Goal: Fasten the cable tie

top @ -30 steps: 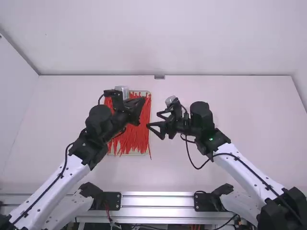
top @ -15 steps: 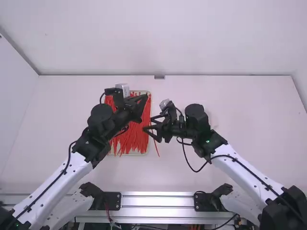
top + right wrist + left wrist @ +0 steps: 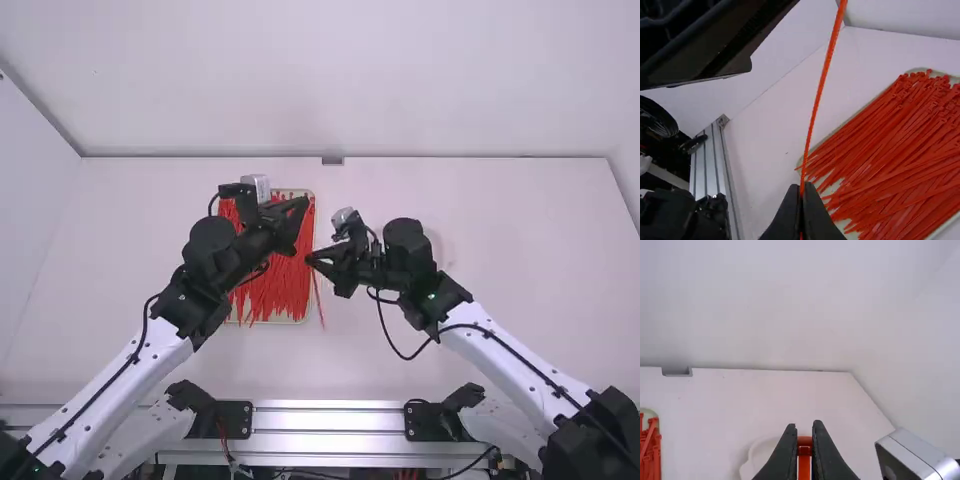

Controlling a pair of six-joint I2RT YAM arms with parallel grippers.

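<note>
A single red cable tie [image 3: 320, 305] is held between both grippers above the right edge of the tray [image 3: 290, 321]. My left gripper [image 3: 300, 208] is shut on one end of it; in the left wrist view a short red piece [image 3: 804, 456] shows between the closed fingers. Just below and to the right, my right gripper [image 3: 310, 260] is shut on the strap. In the right wrist view the strap [image 3: 822, 80] runs up and away from the closed fingertips [image 3: 801, 196]. The free tail hangs down past the tray's corner.
The tray holds a heap of many loose red cable ties [image 3: 272, 285], also seen under the right gripper [image 3: 900, 145]. A small grey bracket [image 3: 332, 159] sits at the table's far edge. Bare white table lies to the right and front.
The right arm has shifted left, closer to the tray and the left gripper. The tie's hanging tail has swung slightly. The left arm has barely moved.
</note>
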